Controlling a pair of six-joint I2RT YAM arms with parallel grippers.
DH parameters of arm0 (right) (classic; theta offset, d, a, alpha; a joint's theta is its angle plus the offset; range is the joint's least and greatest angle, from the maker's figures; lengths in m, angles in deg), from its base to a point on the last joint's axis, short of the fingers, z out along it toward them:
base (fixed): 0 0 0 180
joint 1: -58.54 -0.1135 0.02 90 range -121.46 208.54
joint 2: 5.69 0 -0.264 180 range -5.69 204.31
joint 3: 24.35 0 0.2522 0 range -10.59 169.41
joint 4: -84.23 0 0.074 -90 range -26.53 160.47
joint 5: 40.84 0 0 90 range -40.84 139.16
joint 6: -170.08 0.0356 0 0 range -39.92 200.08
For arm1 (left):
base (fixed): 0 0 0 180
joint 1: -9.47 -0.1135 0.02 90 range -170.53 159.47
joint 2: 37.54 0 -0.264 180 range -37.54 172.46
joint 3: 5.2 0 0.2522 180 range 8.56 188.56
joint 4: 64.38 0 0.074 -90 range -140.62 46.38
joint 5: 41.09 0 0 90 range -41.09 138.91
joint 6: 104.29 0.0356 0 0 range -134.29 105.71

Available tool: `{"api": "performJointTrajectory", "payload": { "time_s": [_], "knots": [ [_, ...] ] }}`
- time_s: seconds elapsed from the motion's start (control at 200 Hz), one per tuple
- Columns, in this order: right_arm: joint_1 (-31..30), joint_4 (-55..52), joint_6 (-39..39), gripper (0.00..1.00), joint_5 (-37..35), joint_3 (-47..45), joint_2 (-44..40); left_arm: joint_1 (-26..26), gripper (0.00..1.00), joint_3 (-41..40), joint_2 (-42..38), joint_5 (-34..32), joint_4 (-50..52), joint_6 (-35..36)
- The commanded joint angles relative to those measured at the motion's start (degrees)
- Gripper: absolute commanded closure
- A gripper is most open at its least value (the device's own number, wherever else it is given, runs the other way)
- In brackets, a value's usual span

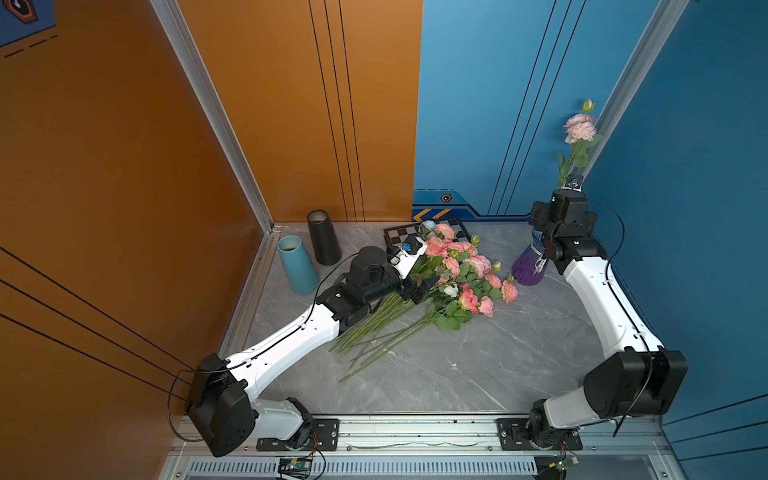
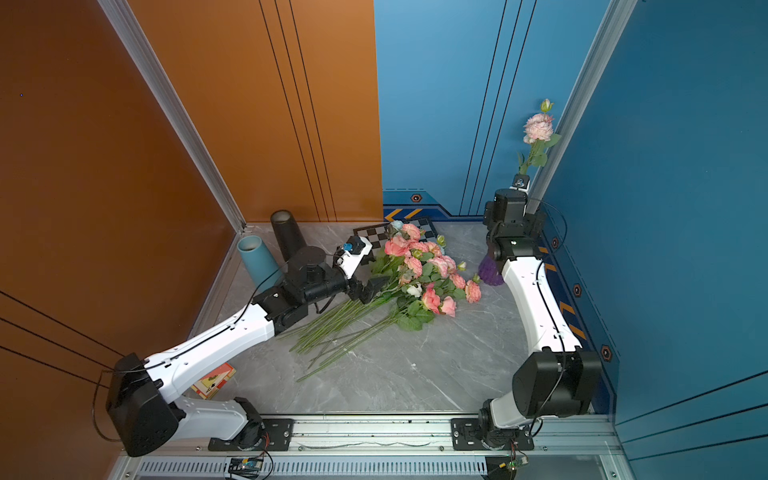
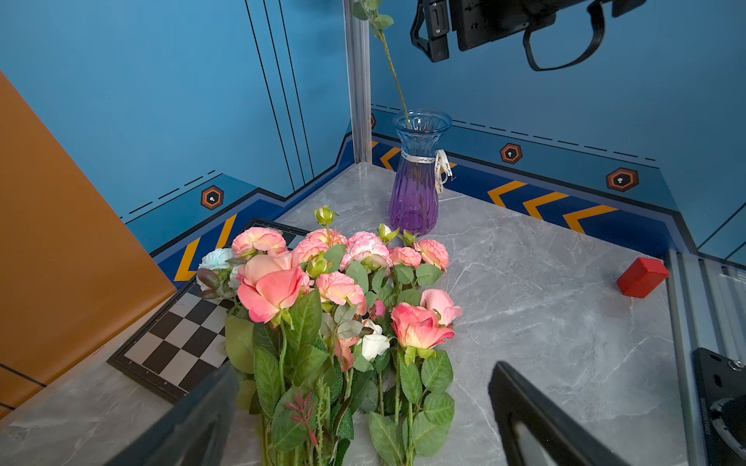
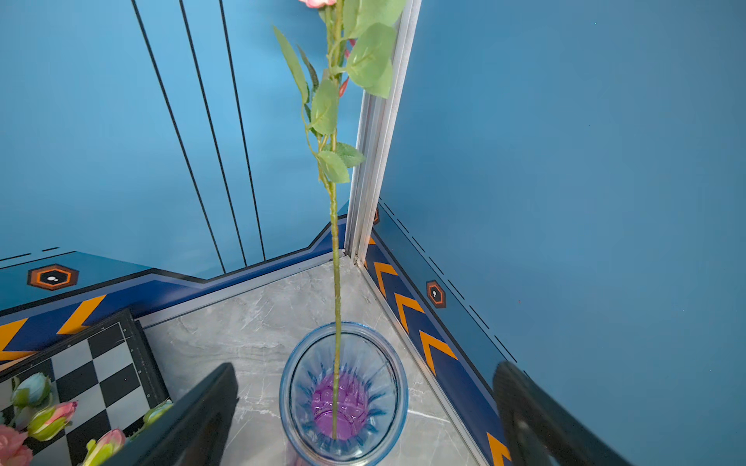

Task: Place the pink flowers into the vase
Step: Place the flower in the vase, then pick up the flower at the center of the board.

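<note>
The pink flowers (image 1: 461, 270) (image 2: 428, 270) lie in a heap at mid-table, blooms toward the far wall and long green stems toward the front. In the left wrist view my left gripper (image 3: 363, 369) is open, hovering over the leafy stems of the pink flowers (image 3: 343, 282) with a finger on either side. The vase (image 1: 528, 270) (image 3: 415, 181), clear blue glass with a purple base, stands in the far right corner. One pink flower (image 1: 579, 126) (image 2: 538, 126) stands upright in it. My right gripper (image 4: 367, 367) is open above the vase's mouth (image 4: 343, 395), clear of the stem (image 4: 335, 242).
A teal cup (image 1: 297, 266) and a black cylinder (image 1: 324, 243) stand at the far left. A chessboard (image 3: 181, 335) lies under the blooms by the back wall. A white rose (image 3: 375, 343) and a pale blue bloom (image 3: 216, 258) sit in the heap. A red box (image 3: 642, 276) lies at the right.
</note>
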Motion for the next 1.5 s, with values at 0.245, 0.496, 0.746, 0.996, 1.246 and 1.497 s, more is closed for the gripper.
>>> {"api": "performJointTrajectory", "payload": {
  "time_s": [0.245,0.496,0.746,0.996,1.246,1.497],
  "knots": [
    [-7.0,-6.4,0.9,0.0,3.3,0.1,-2.7,-3.4,0.01,1.5,1.3,-5.6,14.3,-7.3],
    [-14.3,-12.8,3.6,0.0,10.8,2.5,0.9,-5.0,0.01,0.1,5.2,-10.4,23.3,-15.2],
    [-20.6,-13.2,5.3,0.0,17.2,-1.4,2.8,-4.4,0.01,-3.2,8.0,-8.8,23.5,-19.9],
    [-22.0,-12.9,6.3,0.0,19.6,-6.6,2.6,-1.3,0.01,-6.0,10.2,-10.5,23.4,-20.6],
    [-22.0,-11.1,7.7,0.0,22.2,-10.9,1.2,-1.8,0.01,-4.0,12.4,-12.9,22.7,-18.8],
    [-22.0,-10.0,8.2,0.0,23.3,-13.1,-0.8,-5.1,0.12,-2.0,14.1,-13.5,19.4,-16.2]
  ]
}}
